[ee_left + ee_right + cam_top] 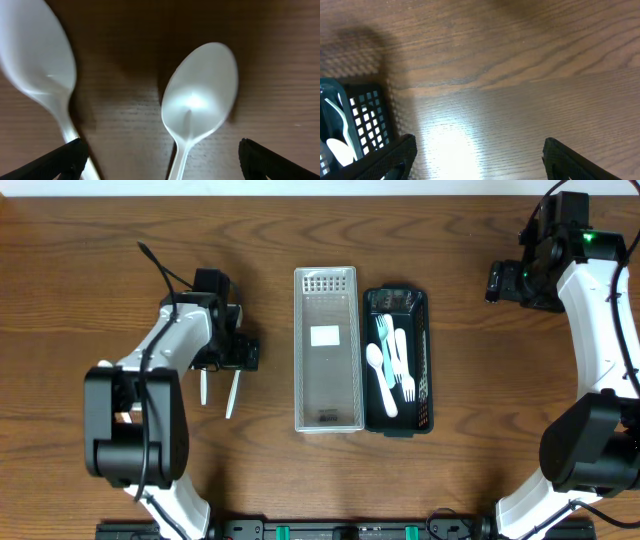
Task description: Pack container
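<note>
Left gripper (pixel 161 159) spread, low over spoon (pixel 200 100) — centred between fingers (pixel 65 157); second spoon (pixel 35 55) just beside one finger. Risk: closing finger nudges second spoon, or thin handle slips out. Right gripper (pixel 479 156) spread — basket (pixel 367 120) off to one side.

I see a worktop (pixel 520 75) of brown wood grain, smooth with a soft sheen. The spoon (pixel 200 95) under my left camera is glossy white plastic. The tray (pixel 302 350) looks clear plastic, the basket (pixel 424 370) dark latticed plastic.
</note>
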Controlling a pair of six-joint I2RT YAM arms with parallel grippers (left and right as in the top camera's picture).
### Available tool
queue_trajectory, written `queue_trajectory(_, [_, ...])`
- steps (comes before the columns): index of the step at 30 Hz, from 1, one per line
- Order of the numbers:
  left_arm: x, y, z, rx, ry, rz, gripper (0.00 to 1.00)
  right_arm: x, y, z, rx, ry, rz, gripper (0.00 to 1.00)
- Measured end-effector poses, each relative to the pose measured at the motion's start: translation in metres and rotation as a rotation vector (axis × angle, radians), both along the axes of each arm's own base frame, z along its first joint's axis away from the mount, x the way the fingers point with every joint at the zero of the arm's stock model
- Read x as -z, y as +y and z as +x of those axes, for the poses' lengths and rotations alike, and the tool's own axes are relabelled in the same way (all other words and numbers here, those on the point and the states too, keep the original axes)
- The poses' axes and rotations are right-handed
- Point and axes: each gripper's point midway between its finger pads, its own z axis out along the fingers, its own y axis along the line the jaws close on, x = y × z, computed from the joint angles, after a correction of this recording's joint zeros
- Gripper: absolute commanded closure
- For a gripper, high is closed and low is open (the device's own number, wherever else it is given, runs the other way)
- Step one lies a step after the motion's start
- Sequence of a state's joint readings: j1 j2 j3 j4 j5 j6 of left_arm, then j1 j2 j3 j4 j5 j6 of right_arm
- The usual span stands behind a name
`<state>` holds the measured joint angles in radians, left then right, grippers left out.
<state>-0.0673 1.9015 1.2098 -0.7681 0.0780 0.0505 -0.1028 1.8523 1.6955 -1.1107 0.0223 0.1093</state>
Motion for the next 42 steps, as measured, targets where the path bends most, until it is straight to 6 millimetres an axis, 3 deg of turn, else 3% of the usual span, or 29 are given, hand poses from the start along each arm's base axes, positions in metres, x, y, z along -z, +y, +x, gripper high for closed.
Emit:
queue_trajectory(6, [0.012,0.001,-0.004,0.007,0.035,0.006,0.01,0.000,0.000,0.000,0.000,0.000,0.000,0.16])
queue_trajectory(8, [0.012,0.001,-0.004,0.008,0.034,0.006,0.07,0.000,0.000,0.000,0.000,0.000,0.000,0.16])
queue_trajectory(14, [0.012,0.001,-0.004,0.010,0.035,0.006,0.38,0.000,0.000,0.000,0.000,0.000,0.000,0.17])
queue_trajectory(22, [0.011,0.002,-0.006,0.022,0.044,0.010,0.89,0.000,0.000,-0.001,0.000,0.003,0.000,0.16])
queue_trajectory(25, [0.012,0.002,-0.006,0.024,0.045,0.010,0.94,0.000,0.000,-0.001,0.000,0.003,0.000,0.16])
queue_trajectory(33, [0.008,0.001,-0.012,0.029,0.069,0.012,0.94,0.000,0.000,-0.001,0.000,0.003,0.000,0.16])
queue_trajectory(37, [-0.020,-0.010,-0.014,0.061,0.064,0.015,0.94,0.000,0.000,0.000,0.000,0.001,0.000,0.16])
queue_trajectory(39, [-0.052,-0.024,-0.006,0.086,0.005,0.011,0.94,0.000,0.000,0.000,0.000,0.000,0.000,0.16])
queue_trajectory(42, [-0.116,-0.055,0.013,0.123,-0.163,-0.016,0.94,0.000,0.000,0.000,0.000,0.000,0.000,0.16])
